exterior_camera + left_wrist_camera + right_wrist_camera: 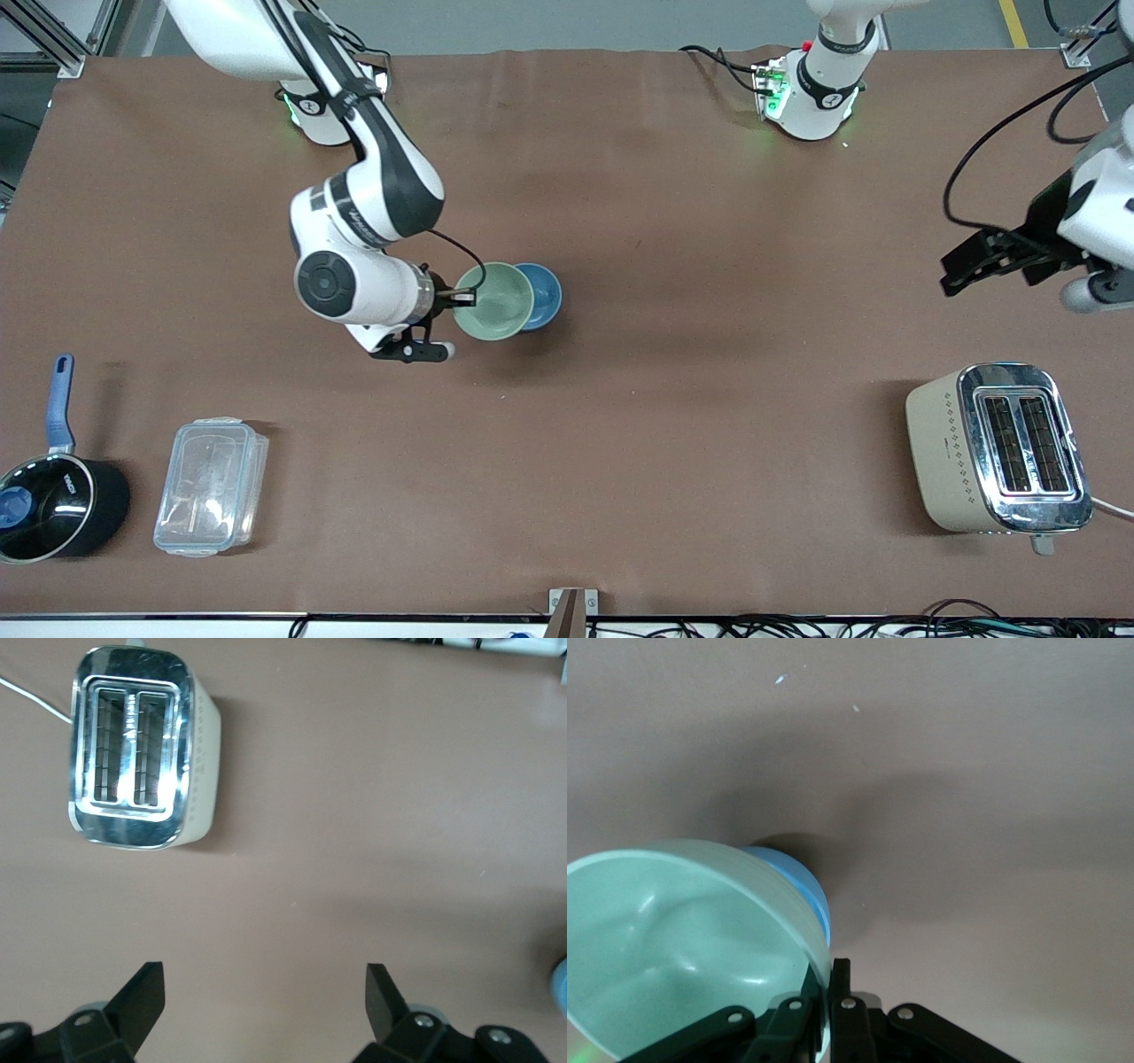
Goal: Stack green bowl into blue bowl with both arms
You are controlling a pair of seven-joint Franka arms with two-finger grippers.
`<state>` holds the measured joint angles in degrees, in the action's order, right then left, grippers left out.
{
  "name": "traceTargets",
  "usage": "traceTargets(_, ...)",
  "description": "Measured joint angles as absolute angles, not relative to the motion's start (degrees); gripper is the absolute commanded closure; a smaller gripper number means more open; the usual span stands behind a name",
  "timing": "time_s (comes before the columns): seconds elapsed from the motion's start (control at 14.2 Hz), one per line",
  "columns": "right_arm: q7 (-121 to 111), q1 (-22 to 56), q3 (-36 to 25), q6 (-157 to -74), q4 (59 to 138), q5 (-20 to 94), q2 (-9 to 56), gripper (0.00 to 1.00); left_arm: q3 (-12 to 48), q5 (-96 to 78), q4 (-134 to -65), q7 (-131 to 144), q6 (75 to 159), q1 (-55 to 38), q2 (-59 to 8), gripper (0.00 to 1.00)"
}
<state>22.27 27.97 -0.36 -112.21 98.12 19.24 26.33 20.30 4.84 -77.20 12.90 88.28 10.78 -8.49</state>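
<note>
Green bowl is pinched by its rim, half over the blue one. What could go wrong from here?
The right gripper holds the green bowl by one rim edge only, so it may tilt or slip. It overlaps the blue bowl off-centre; lowering now could catch a rim and shove it. The left gripper is moving, open, over the table near the toaster.
</note>
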Motion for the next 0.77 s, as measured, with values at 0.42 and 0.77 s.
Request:
traceTargets(0.42,22.29,29.84,-0.37,-118.04,102.04,19.3,27.98,0.99,4.5,2.66,-83.94,1.59,84.21,-0.2,-0.87,0.0)
traceTargets(0.77,22.29,30.83,-0.32,-118.01,103.01,19.34,27.98,0.98,3.71,2.03,-87.95,1.12,84.45,-0.19,1.76,0.0)
